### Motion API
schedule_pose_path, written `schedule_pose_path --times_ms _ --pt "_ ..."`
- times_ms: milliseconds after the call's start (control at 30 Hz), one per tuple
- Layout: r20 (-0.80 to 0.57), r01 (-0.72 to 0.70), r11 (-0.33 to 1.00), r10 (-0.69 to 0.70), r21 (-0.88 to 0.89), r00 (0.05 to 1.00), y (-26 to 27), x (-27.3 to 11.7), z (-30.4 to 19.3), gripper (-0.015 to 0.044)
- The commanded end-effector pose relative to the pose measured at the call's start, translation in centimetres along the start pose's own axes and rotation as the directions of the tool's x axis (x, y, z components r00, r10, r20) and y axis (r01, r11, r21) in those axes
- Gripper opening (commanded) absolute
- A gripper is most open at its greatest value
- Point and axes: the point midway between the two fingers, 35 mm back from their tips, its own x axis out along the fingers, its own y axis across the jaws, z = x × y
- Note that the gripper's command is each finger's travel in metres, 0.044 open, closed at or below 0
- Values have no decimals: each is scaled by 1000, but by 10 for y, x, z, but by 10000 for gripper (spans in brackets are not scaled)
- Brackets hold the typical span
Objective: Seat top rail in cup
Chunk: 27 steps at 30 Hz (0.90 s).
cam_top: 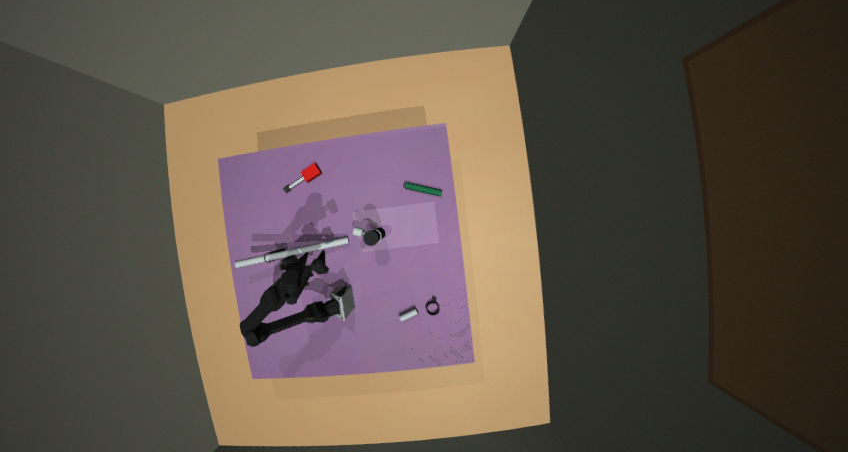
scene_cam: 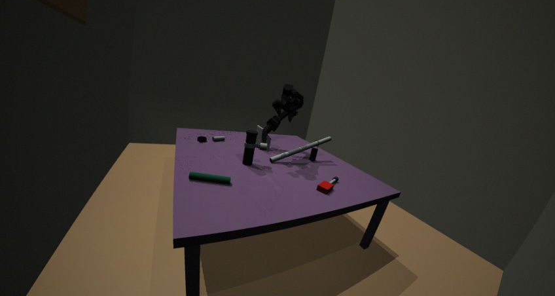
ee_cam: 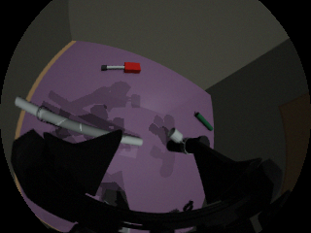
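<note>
The pale rail passes through the loop cap at the short post and slopes down toward the big post. Its lower end is free, apart from and below the rail-end cup. The cup hangs on the brace band, high on the post near its dark cap. My gripper is open and empty, above the table beside the rail in the overhead view. In the exterior view it is well above the rail.
A red block with a handle and a green rod lie on the purple table. A pale short cylinder and a black ring lie on the arm-base side.
</note>
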Motion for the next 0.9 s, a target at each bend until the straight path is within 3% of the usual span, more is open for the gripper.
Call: schedule_pose_path --times_ms 0,367,567,733,867 --pt "-100 -225 960 244 168 965 35 32 -18 440" --pt "-115 -254 955 273 151 955 35 39 -21 440" --pt "-140 -234 924 200 -301 970 -15 65 -24 440" --pt "-166 -208 669 127 -714 978 -69 94 -34 440" --pt "-178 -200 488 92 -849 980 -93 108 -42 440"
